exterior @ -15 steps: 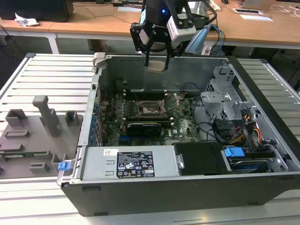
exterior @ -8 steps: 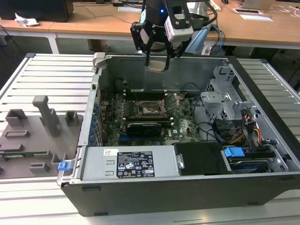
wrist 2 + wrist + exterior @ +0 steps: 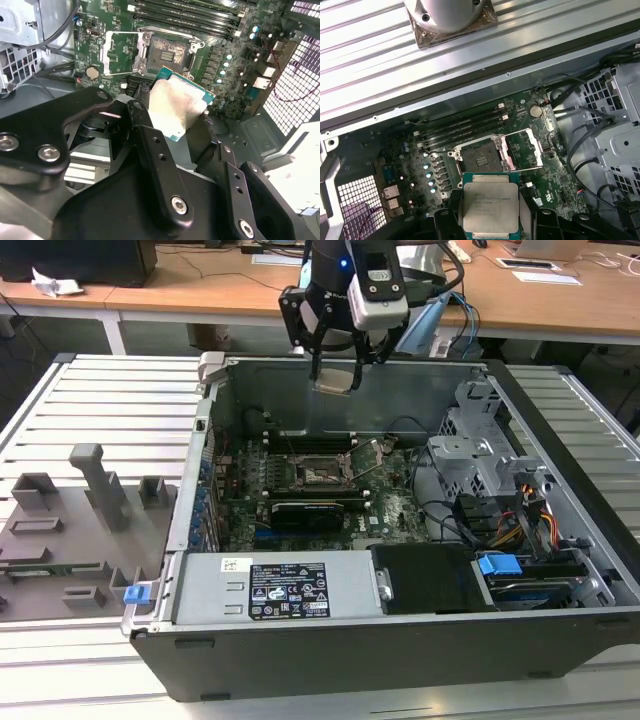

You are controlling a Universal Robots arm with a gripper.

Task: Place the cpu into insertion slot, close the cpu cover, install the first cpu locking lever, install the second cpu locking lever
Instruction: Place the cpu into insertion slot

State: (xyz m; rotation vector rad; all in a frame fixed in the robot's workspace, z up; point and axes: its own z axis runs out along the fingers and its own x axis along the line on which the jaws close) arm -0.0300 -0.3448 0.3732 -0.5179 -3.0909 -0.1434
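1. Exterior view, upper centre of frame: held the cpu [image 3: 333,384] clenched in the gripper [image 3: 337,372].
2. Hung well above the bare insertion slot [image 3: 322,475], mid-frame.
3. Saw the cpu cover [image 3: 536,146] flipped open beside it, first wrist view.

One cpu [image 3: 491,208], one insertion slot [image 3: 480,159], one cpu cover [image 3: 537,147], one gripper [image 3: 337,375], one computer case [image 3: 300,665].
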